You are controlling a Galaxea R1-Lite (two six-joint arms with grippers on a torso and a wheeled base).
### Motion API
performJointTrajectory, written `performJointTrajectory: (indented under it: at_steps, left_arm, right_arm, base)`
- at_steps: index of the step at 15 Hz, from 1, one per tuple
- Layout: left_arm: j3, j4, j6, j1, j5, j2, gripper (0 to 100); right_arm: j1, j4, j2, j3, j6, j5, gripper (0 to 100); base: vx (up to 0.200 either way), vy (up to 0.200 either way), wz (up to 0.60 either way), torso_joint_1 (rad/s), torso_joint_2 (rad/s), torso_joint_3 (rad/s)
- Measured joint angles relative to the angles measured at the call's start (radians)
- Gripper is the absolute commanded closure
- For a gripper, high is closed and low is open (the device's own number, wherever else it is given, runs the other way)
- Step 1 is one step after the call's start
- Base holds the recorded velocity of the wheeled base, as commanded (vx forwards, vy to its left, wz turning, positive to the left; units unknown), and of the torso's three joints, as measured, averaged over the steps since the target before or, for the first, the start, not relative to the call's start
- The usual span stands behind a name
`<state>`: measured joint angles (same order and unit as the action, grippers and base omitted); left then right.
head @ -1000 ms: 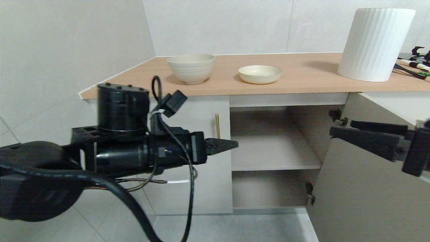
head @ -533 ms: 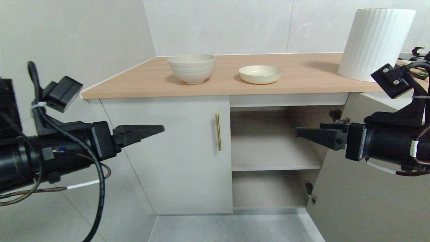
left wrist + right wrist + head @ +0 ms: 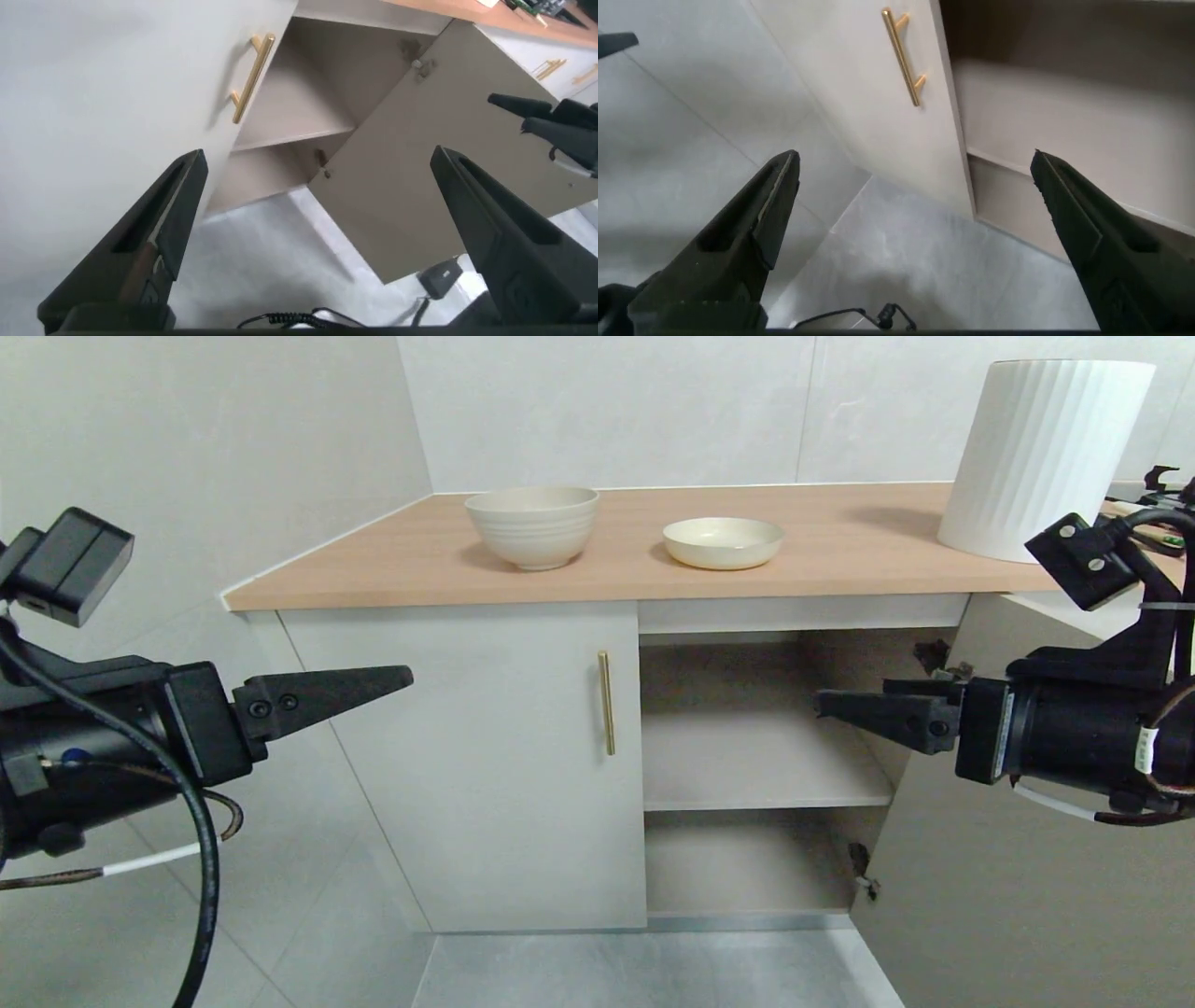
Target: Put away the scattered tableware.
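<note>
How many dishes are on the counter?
2: a deep bowl near the left end of the countertop, and a shallow dish to its right, not touching.

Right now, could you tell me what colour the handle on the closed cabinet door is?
The handle is brass-gold, clearest in the head view.

Pale tiled walls (image 3: 607, 411) meet in a corner behind a wooden countertop (image 3: 840, 541). Beneath it, the white cabinet's left door (image 3: 485, 756) is closed, its brass handle (image 3: 606, 702) upright. The right door (image 3: 980, 896) stands open on a shelf (image 3: 756, 765). The grey floor (image 3: 653, 971) seems to be tiled.

Open door (image 3: 1008, 896) cropped; far-right counter items (image 3: 1162, 478) unclear.
</note>
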<state>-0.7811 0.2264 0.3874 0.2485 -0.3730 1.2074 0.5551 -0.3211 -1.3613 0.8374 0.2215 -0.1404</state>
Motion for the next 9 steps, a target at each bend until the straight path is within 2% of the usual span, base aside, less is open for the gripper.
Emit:
performJointTrajectory:
  at_steps: [2,9]
  left_arm:
    - [-0.011,0.001,-0.021,0.000,0.000,0.004,0]
    - [-0.042,0.000,-0.024,0.000,0.000,0.028,0]
  right_arm:
    - [0.009,-0.028,0.000,0.002,0.017,0.000,0]
    - [0.028,-0.058,-0.001,-0.001,0.047,0.000,0]
  base:
    - [0.200,0.000,0.00,-0.005,0.00,0.005]
    - [0.200,0.000,0.00,0.004,0.00,0.002]
